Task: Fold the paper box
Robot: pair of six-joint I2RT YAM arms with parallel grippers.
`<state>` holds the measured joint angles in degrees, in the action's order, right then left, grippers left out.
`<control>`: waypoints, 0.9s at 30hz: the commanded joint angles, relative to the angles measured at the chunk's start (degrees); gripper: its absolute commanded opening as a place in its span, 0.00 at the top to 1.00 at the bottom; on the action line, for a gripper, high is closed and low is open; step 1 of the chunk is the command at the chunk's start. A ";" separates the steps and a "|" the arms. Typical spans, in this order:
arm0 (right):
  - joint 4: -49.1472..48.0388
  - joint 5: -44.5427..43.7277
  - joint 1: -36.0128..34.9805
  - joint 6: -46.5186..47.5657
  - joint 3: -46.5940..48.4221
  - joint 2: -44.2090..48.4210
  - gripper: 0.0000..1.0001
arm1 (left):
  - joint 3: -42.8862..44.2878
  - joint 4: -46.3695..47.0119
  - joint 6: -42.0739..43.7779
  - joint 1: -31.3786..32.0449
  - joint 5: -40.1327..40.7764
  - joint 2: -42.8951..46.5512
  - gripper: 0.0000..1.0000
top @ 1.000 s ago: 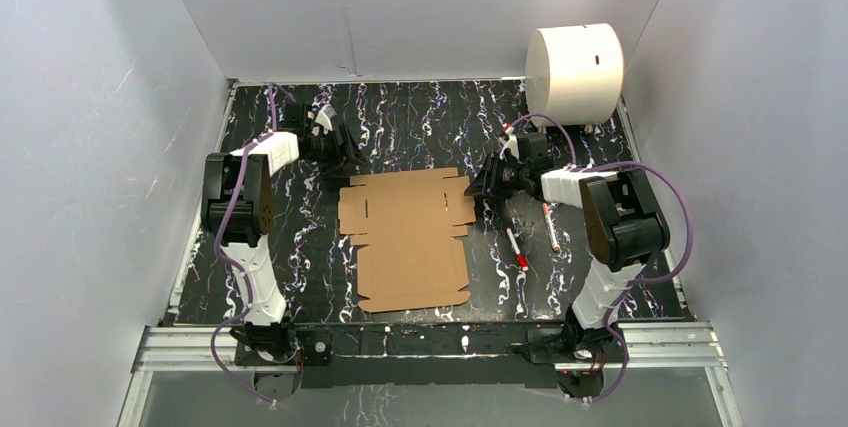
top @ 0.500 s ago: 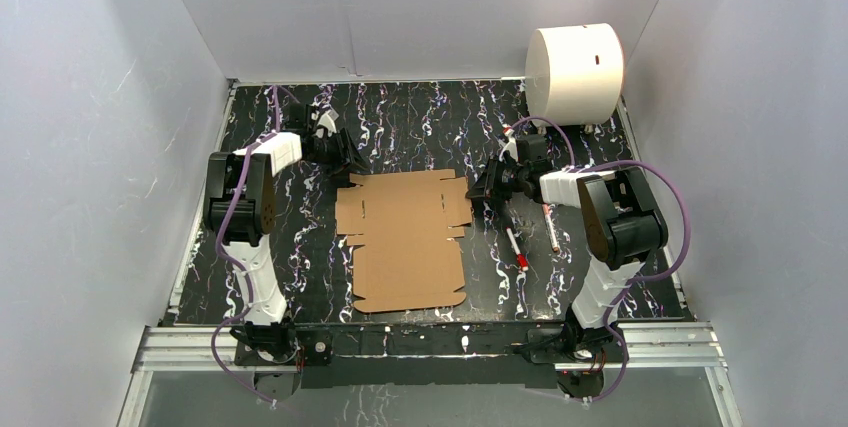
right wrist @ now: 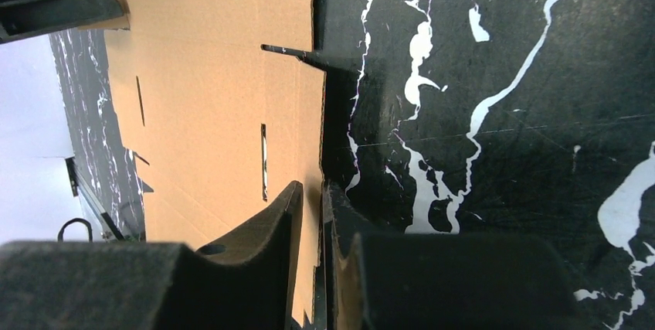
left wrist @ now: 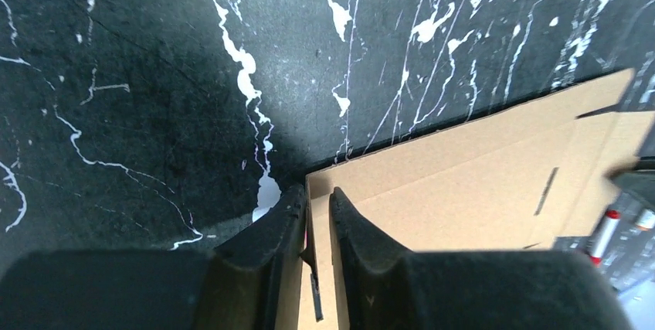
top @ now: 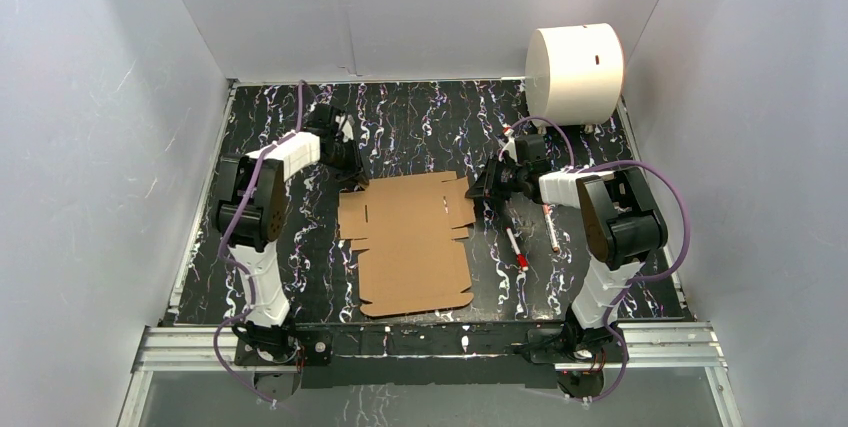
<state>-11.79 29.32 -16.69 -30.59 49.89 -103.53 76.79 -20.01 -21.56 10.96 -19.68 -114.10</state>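
Observation:
The paper box lies flat and unfolded on the black marbled table, a brown cardboard sheet with notches and slots. My left gripper is at its far left corner. In the left wrist view the gripper has closed to a narrow gap astride the cardboard's edge. My right gripper is at the far right flap. In the right wrist view the gripper pinches the box's right edge, one finger on top and one beneath.
A large white cylinder stands at the back right corner. Two pens lie on the table right of the box, near the right arm. White walls close in the table on three sides.
The left gripper came down to the box's far left corner and closed onto its edge. The right gripper closed on the right flap. The box shifted slightly.

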 commanded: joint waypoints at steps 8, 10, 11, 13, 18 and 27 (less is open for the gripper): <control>1.44 -4.15 -0.54 1.01 0.97 4.06 0.69 | 5.67 -7.97 4.28 6.07 15.11 3.13 1.00; 2.42 -5.28 -0.54 1.62 1.16 4.92 0.65 | 6.36 -8.60 4.66 6.93 16.97 3.00 1.00; 2.80 -5.62 -0.54 1.96 1.28 5.31 0.62 | 6.57 -8.76 4.86 7.17 17.41 2.98 1.00; 3.88 -5.78 -0.54 2.91 1.84 5.88 0.58 | 6.86 -8.82 4.94 7.60 17.52 3.06 1.00; 5.44 -4.22 0.06 6.05 3.22 7.93 0.47 | 6.50 -8.80 5.36 7.75 17.54 4.18 1.00; -15.00 11.62 7.68 0.58 -7.47 12.34 0.21 | 4.60 -7.83 5.80 7.76 16.22 6.99 1.00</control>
<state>-13.04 30.92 -13.78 -25.43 47.29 -92.58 81.97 -27.22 -16.86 18.65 -3.01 -112.53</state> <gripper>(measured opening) 0.775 0.014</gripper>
